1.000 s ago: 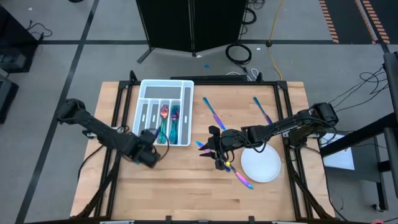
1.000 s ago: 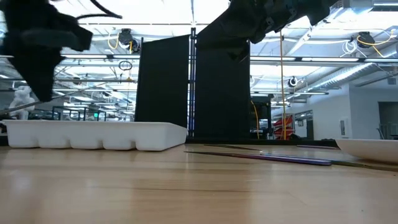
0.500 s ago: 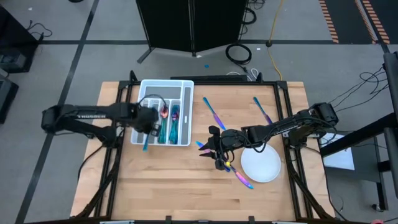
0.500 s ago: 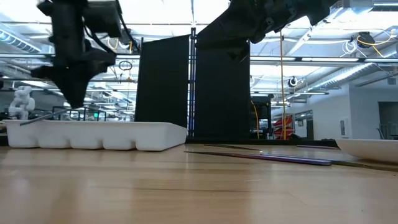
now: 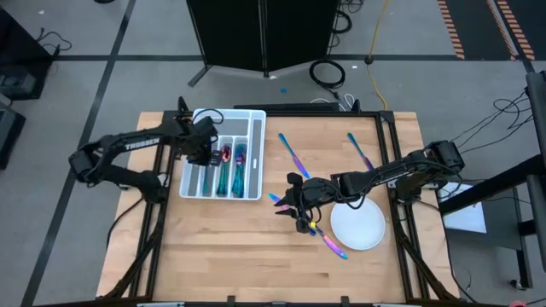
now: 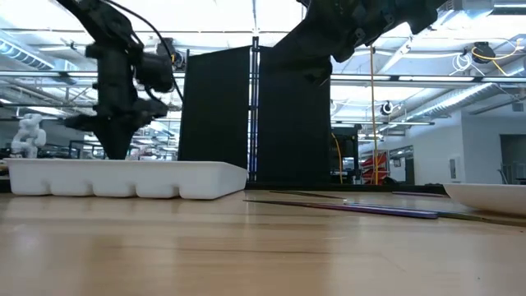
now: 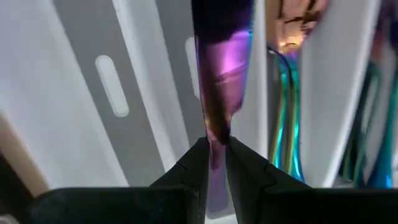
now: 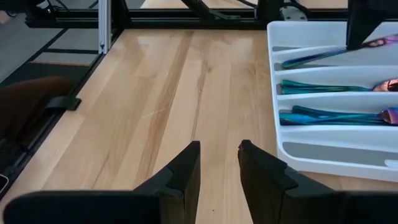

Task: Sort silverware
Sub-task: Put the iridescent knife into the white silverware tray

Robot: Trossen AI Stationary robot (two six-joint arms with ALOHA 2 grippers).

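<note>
left gripper [image 7: 214, 163] clenched on a purple knife [image 7: 222, 62] above the tray [image 5: 256, 153]; line it up with the slot below before releasing. right gripper [image 5: 294, 205] idle, fingers parted.

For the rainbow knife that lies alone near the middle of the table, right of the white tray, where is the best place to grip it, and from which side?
Probably from straight above, on the middle of the knife. It lies flat and slanted on the bare table, apart from the tray and other pieces, so the fingers should straddle its narrow width, across its length. The right gripper is nearest.
</note>
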